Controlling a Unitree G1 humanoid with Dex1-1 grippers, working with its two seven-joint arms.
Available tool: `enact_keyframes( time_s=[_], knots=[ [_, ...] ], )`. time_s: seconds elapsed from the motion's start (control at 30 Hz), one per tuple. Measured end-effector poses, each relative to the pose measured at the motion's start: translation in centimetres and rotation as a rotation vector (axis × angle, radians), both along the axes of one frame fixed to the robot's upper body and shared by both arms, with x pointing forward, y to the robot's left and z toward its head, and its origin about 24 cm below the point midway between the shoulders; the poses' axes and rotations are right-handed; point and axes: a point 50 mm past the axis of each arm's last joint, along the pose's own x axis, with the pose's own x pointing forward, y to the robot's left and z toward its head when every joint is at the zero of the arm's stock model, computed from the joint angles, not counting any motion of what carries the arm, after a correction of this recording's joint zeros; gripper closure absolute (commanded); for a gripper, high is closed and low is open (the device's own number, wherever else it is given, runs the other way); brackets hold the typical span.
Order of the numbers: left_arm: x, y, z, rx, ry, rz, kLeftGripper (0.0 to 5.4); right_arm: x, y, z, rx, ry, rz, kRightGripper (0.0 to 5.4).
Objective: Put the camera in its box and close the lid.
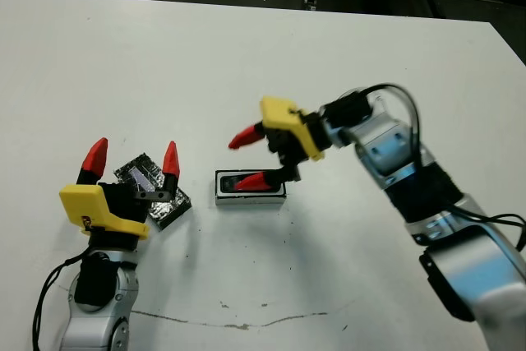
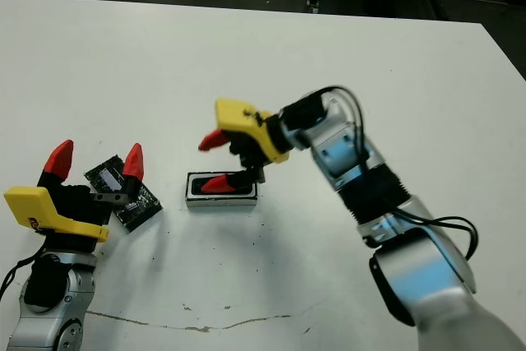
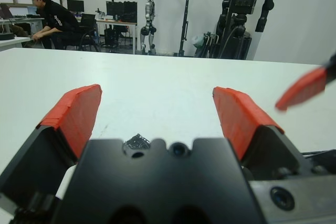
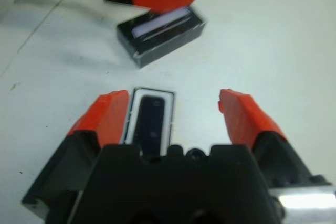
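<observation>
Your camera [image 4: 152, 124] lies in its box [image 1: 250, 187] mid-desk, right hand [image 1: 251, 159] spread wide above it; the lid [image 1: 152, 189] rests toward the left edge, under your wide-open left hand [image 1: 133, 160].

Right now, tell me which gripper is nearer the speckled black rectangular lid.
Left. The left gripper hovers over the lid, jaws open; the right gripper is off to its right, above the box.

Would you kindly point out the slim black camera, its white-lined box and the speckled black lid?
Slim black camera [image 4: 150, 124]: right wrist view, middle of its glossy face.
White-lined box [image 1: 220, 197]: left eye view, its left end.
Speckled black lid [image 4: 164, 38]: right wrist view, dark side below the strip.
</observation>
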Motion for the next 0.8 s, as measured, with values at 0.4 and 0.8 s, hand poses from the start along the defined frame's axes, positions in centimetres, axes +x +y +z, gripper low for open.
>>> enact_keyframes(
  time_s=[0.4,0.8],
  knots=[
    [0.0,0.0,0.0,0.002,-0.012,0.000,0.00,-0.9,-4.3,5.9,0.350,-0.057,-0.281,0.01],
    [0.0,-0.1,0.0,0.012,-0.008,0.001,0.00,-3.8,-5.9,-1.5,0.425,-0.147,-0.635,1.58]
  ],
)
